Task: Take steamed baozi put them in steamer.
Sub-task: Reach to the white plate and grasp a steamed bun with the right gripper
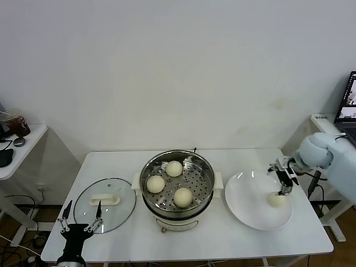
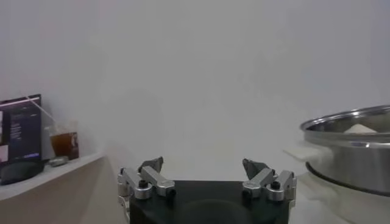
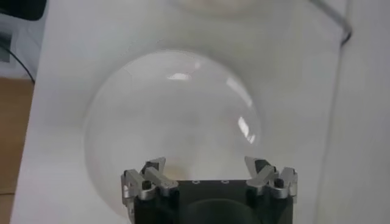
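The steamer (image 1: pixel 177 186) stands mid-table, a shiny steel pot with a perforated tray. Three steamed baozi lie in it: one at the back (image 1: pixel 174 168), one on the left (image 1: pixel 155 183) and one at the front (image 1: pixel 183 197). Another baozi (image 1: pixel 276 199) rests on the white plate (image 1: pixel 247 194) to the right. My right gripper (image 1: pixel 285 188) hangs open just above and behind that bun; in the right wrist view the open gripper (image 3: pixel 206 165) looks down on the plate (image 3: pixel 177 109) and the bun is mostly hidden. My left gripper (image 1: pixel 82 210) waits open at the table's front left. In its wrist view the gripper (image 2: pixel 203 164) holds nothing, with the steamer (image 2: pixel 350 152) off to one side.
A glass lid with a white handle (image 1: pixel 119 203) lies flat left of the steamer, just beyond the left gripper. A side table (image 1: pixel 22 147) with a cup stands at the far left. A laptop (image 1: pixel 349 105) sits on another table at the far right.
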### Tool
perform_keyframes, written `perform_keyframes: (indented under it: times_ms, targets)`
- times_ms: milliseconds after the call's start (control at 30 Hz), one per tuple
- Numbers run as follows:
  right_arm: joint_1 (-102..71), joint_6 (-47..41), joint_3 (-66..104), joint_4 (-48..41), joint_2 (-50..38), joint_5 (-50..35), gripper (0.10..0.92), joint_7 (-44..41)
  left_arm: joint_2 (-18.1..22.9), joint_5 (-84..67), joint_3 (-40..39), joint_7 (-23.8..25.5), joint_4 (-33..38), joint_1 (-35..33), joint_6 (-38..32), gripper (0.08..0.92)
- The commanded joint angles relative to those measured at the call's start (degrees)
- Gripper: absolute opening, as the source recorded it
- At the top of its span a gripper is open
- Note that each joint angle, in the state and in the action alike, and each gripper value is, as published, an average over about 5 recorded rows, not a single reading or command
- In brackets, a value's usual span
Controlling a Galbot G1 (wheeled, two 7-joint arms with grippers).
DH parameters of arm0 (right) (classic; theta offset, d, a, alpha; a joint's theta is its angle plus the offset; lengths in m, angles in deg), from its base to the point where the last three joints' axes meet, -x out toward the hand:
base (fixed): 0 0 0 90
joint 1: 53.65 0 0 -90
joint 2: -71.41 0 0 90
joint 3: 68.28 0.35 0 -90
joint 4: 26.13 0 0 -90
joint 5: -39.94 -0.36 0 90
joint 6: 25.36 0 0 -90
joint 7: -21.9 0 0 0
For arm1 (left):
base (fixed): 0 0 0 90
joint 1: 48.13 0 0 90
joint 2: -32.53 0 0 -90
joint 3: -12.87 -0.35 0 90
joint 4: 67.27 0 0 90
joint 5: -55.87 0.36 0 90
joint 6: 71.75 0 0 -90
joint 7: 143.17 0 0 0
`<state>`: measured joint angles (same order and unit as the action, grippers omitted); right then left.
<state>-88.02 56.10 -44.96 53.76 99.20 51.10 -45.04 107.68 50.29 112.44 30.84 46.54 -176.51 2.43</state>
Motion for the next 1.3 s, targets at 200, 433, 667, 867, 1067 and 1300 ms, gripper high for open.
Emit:
perform_keyframes:
  times_ms: [200, 433, 667, 867, 1067, 1300]
  targets:
    - [-14.0, 2.8, 12.2, -9.3, 3.4, 9.9, 0.823, -0.7, 0.1, -0.2, 1.0, 0.1, 0.3, -0.1, 0.4, 0.823]
    - [-14.1, 3.5, 12.9, -12.4, 6.8, 11.4, 0.823, -0.1, 0.2, -0.4, 1.4, 0.2, 0.3, 0.0, 0.5, 0.823]
    - [-14.0, 3.3, 13.8, -14.3, 10.3, 11.9, 0.823, 1.1, 0.3, -0.4, 1.6, 0.2, 0.0, 0.0, 0.4, 0.823]
    - [-13.3, 2.8, 13.4, -15.3, 11.5, 12.7, 0.805, 1.1, 0.5, -0.5, 1.7, 0.2, -0.1, 0.0, 0.3, 0.823]
    - [-12.9, 2.4, 13.0, -15.1, 11.5, 13.2, 0.679, 0.2, 0.6, -0.5, 1.7, 0.1, -0.2, 0.0, 0.2, 0.823]
    - [-11.6, 1.5, 11.8, -12.4, 9.6, 12.0, 0.490, 0.0, 0.7, -0.6, 1.7, 0.1, -0.5, 0.0, 0.0, 0.823]
